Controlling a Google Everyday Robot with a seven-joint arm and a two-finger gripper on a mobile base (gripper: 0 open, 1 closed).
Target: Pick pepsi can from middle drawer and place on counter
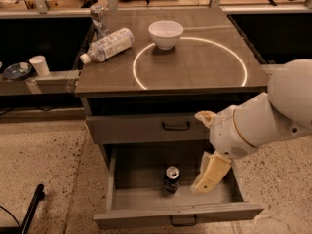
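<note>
Spread, empty fingers [210, 173] hang over the middle drawer [136, 217], just right of the pepsi can [171, 178]

pepsi can [171, 179] navy-black, silver top. gripper [206, 177] cream-tan, 3 o'clock of can. middle drawer [141, 217], counter [195, 69] grey-brown; counter has bright ring.

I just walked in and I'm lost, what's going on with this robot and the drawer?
The robot's arm reaches in from the right, its claw low over the open drawer, just right of the can. The can stands upright in the drawer, not yet gripped. On the counter sit a bowl and a bottle on its side.
</note>
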